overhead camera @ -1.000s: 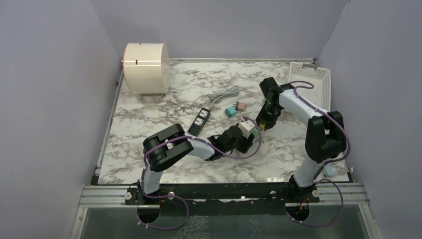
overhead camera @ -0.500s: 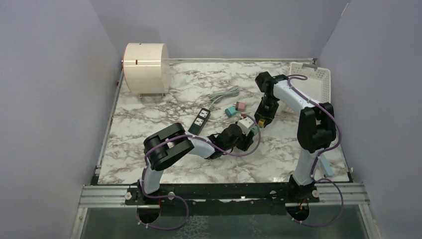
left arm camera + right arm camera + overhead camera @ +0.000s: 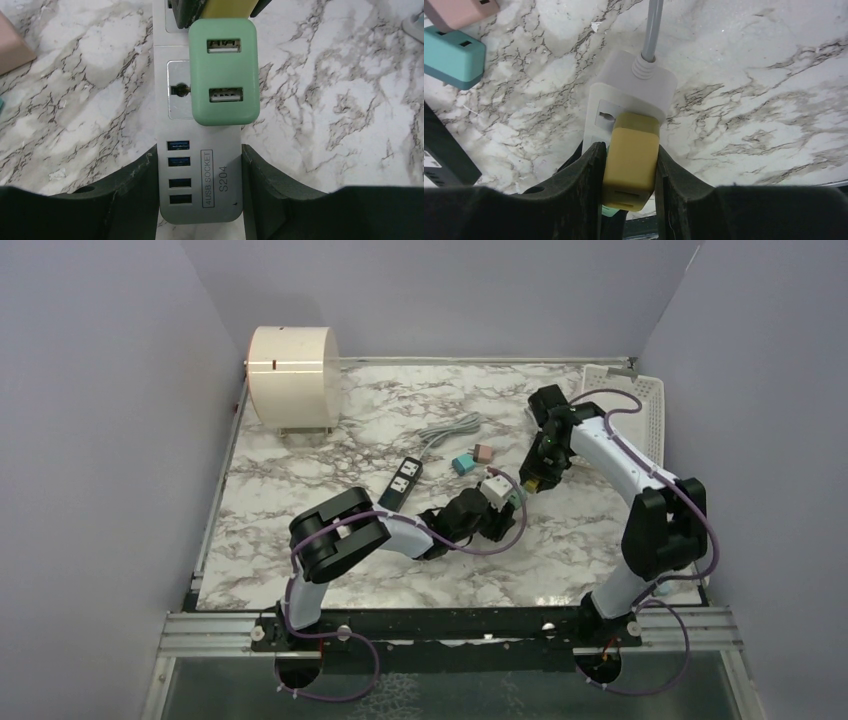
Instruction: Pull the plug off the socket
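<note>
Two arms meet mid-table.

Top view: the left gripper (image 3: 497, 506) clamps the white socket strip (image 3: 493, 485). The right gripper (image 3: 529, 479) pinches the yellow plug (image 3: 525, 483) at the strip's far end. Versus half a second ago, the right arm's elbow has swung out right and nearer, and its wrist sits slightly further right. Gripper tip, strip and left gripper have shifted slightly too. Black power strip (image 3: 401, 482), teal adapter (image 3: 462, 464) and pink adapter (image 3: 484, 452) are unchanged.

Left wrist view: fingers (image 3: 125, 195) press both sides of the strip's USB end, jaws mid-width. The green USB adapter (image 3: 223, 72) is plugged in just past them.

Right wrist view: jaws narrow, tight on the plug, which sits on the strip's face near the grey cord (image 3: 653, 25).
</note>
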Available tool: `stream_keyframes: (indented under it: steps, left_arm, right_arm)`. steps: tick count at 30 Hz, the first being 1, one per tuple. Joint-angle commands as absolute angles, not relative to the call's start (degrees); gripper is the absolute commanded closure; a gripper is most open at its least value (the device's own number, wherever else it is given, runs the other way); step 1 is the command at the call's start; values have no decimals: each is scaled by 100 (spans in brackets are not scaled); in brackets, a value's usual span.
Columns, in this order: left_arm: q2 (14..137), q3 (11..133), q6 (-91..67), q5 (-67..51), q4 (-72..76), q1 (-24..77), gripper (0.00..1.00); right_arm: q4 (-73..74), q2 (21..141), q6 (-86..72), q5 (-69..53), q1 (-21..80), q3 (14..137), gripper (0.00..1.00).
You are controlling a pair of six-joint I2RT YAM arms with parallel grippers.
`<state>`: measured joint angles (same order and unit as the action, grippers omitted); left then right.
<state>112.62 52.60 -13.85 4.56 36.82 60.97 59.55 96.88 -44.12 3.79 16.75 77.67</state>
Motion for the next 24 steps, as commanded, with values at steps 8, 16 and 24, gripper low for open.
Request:
stream_keyframes:
  steps: [8,16,24]
  left_arm:
    - [11642,5010,-1468,-16,2103,6117,100]
    - [11595,5202,-1368,242,1664,6117,100]
    - [11667,5449,-1196,595,1273,6222,100]
  right_arm:
    - [6253,9692,-3805,163,1626,8669,99]
    - [6620,10545,-3350,-187,1626,9185,99]
    - [6742,10980,-3167,-293,1624,9310,99]
